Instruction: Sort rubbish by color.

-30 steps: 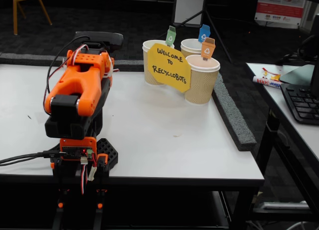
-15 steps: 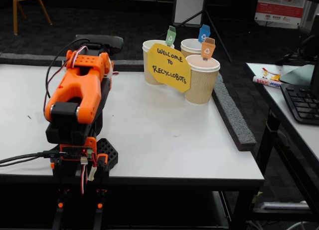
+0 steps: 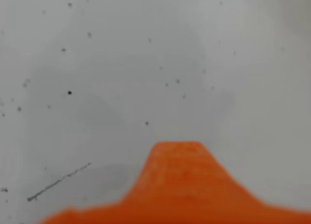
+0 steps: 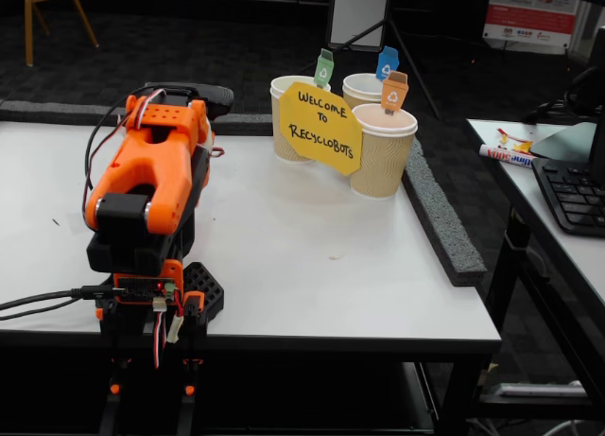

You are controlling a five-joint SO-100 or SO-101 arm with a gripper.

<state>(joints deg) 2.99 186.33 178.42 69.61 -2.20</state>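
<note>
Searching: no wads visible in either view. Gripper (image 3: 176, 151) low centre of wrist view, over bare bench (image 4: 312, 256); opening cannot be told. Cups (image 4: 383, 150) upper centre. Risk: closing on nothing.

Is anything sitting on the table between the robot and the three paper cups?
Nothing visible stands there. In the fixed view the white table is bare between the folded orange arm and the cups. Only the yellow sign leans in front of the cups. No paper wads show, and the wrist view shows only bare table.
</note>
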